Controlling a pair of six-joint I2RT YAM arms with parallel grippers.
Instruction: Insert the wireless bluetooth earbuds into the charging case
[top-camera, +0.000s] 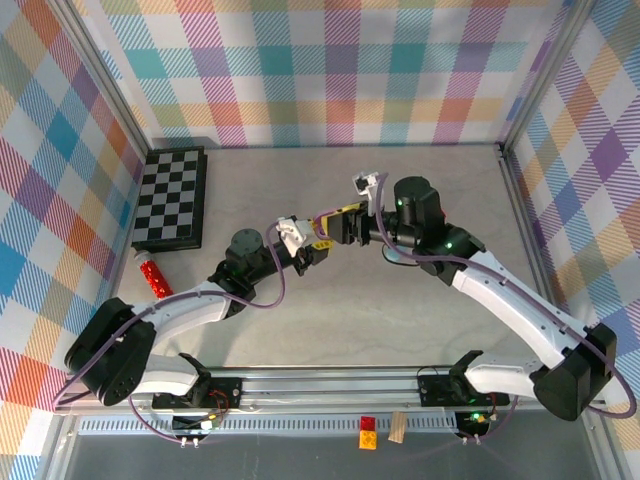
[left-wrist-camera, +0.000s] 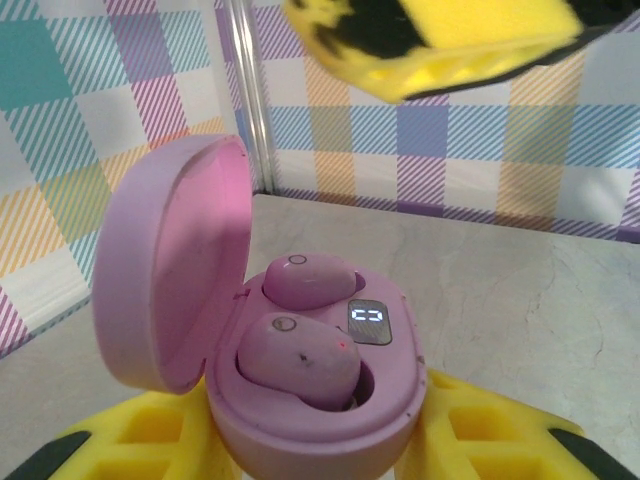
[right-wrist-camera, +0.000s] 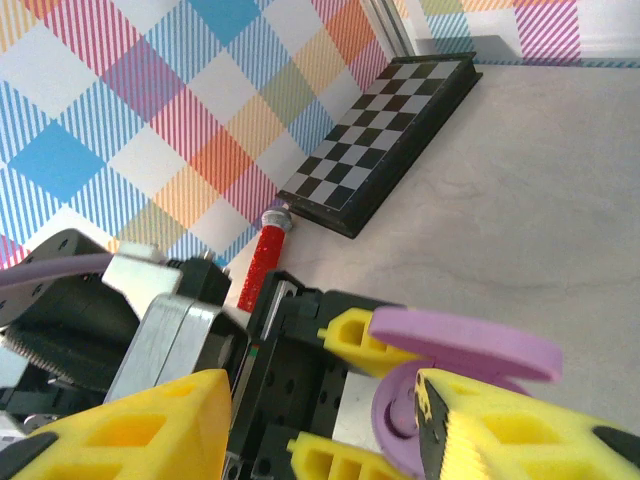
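My left gripper is shut on a lilac-pink charging case, gripping its base between yellow fingers, above the table's middle. The lid stands open to the left. Two matching earbuds lie in the case. The far earbud sits flat in its socket. The near earbud rests tilted, partly raised out of its socket. A small display glows beside them. My right gripper hovers open just over the case, holding nothing; one of its fingers shows above. From above, left gripper and right gripper meet.
A folded chessboard lies at the back left, with a red glitter tube in front of it near the left wall. Plaid walls close in the table on three sides. A red block and a wooden block sit by the front rail.
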